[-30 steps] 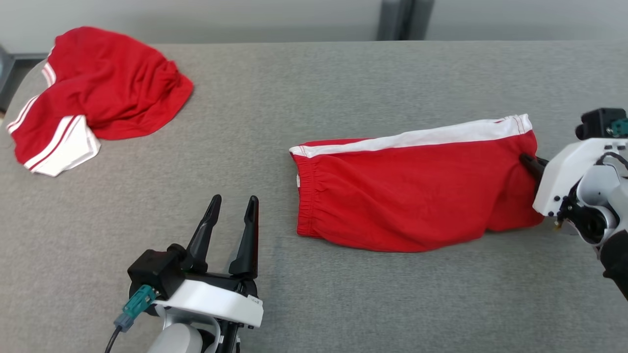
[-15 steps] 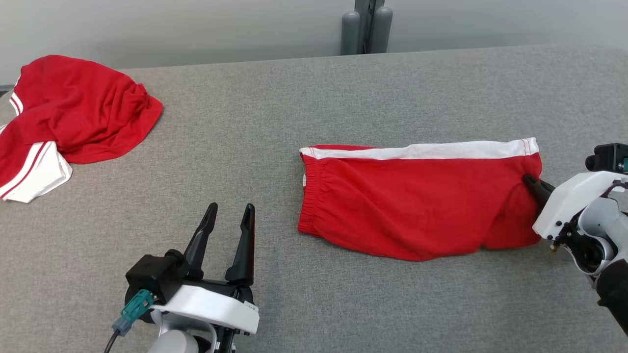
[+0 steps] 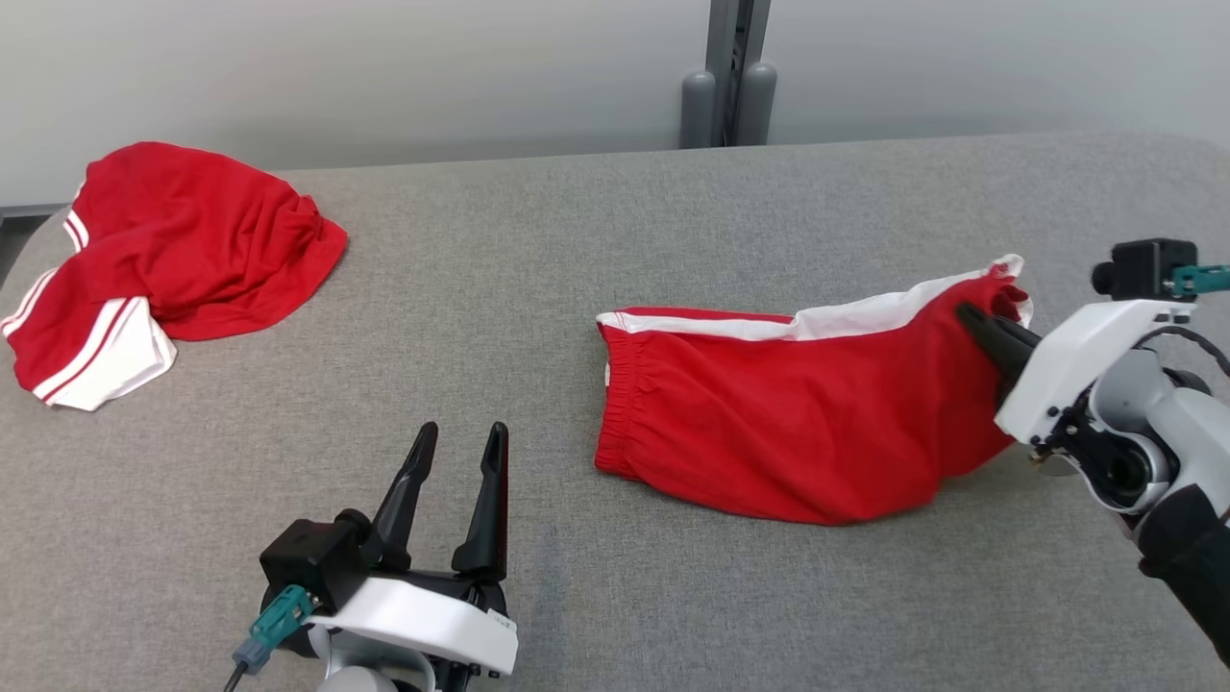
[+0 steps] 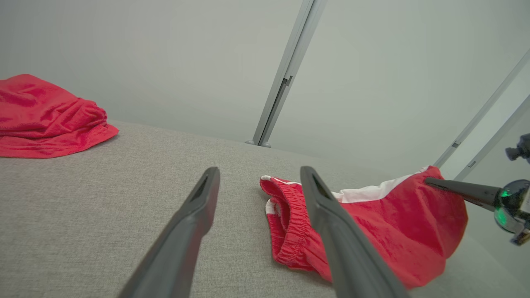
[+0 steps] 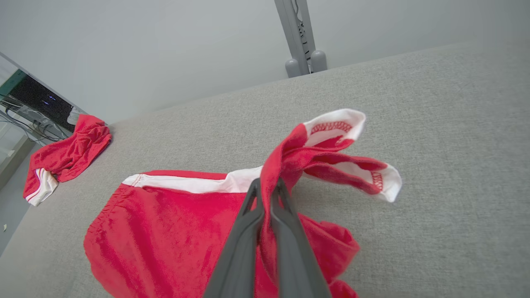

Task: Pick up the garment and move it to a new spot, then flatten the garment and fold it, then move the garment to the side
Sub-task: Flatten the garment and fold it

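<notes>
Grey table [image 3: 538,250], right gripper [image 3: 966,312] pinching shorts [image 3: 788,413], hem aloft

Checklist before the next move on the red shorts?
1. Right pincer shut on the leg-hem end of the red shorts with white side stripe: ok.
2. Hem end lifted off the grey fabric tabletop: ok.
3. Left pincer open, apart from the shorts: ok.
4. Crumpled red garment at far left, apart from the shorts: ok.
5. All layers in the grip: cannot tell.
</notes>
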